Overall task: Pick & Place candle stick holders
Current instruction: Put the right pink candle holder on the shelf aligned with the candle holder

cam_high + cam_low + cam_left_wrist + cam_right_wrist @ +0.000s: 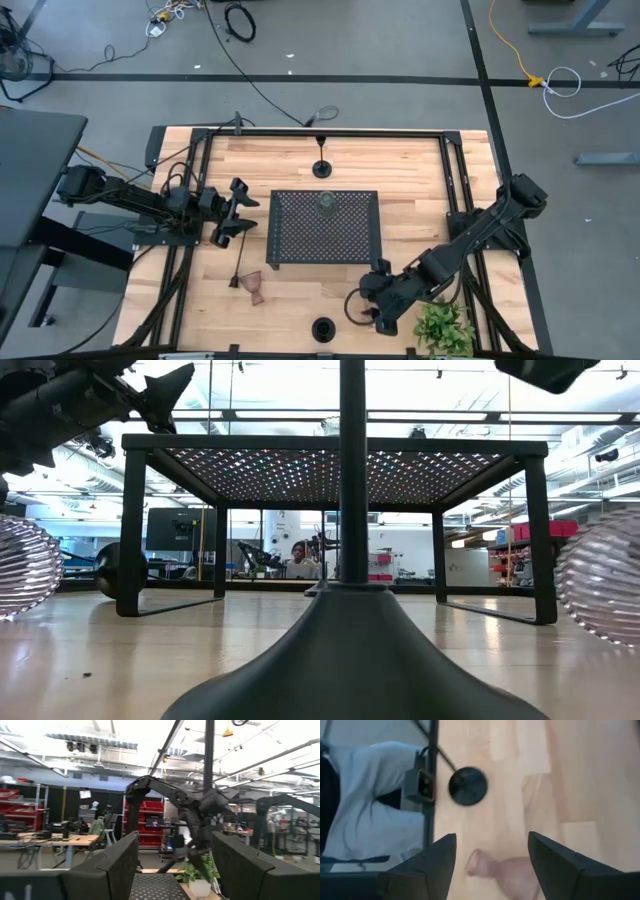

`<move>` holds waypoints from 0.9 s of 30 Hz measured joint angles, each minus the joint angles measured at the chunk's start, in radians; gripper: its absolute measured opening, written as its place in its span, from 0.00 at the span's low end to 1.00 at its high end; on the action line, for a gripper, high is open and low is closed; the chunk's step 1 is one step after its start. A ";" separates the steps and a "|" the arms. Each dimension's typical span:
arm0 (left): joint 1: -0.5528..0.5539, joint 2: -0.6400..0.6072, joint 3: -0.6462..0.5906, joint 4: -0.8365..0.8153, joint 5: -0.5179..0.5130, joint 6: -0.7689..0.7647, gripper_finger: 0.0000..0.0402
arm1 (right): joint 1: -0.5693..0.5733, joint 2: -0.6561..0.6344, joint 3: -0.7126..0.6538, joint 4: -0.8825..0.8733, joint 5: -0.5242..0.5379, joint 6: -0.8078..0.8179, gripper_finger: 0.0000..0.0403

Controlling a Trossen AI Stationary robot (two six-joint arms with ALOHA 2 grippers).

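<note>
On the left, the left gripper hangs with its fingers spread wide and empty just beside the left edge of the black perforated tray, and a black holder and a pinkish-brown glass holder lie on the table below it. Only the pale green glass holder stands on the tray, with one black holder behind it and another at the front edge, so most of the job seems left. On the right, the right gripper hovers wide open over a second pinkish-brown holder, beside the plant.
</note>
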 joint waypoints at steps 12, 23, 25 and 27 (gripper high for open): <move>0.000 0.000 0.000 0.000 -0.063 0.000 0.62 | 0.080 0.049 0.001 0.288 -0.030 -0.159 0.45; 0.000 0.000 0.000 -0.009 -0.152 0.023 0.62 | 0.081 0.170 0.143 0.013 0.123 -0.695 0.37; 0.000 0.000 0.000 -0.004 -0.152 0.023 0.62 | 0.081 0.186 0.145 -0.016 0.140 -0.769 0.37; 0.000 0.000 0.000 -0.002 -0.154 0.023 0.62 | 0.083 0.205 0.145 -0.040 0.137 -0.847 0.37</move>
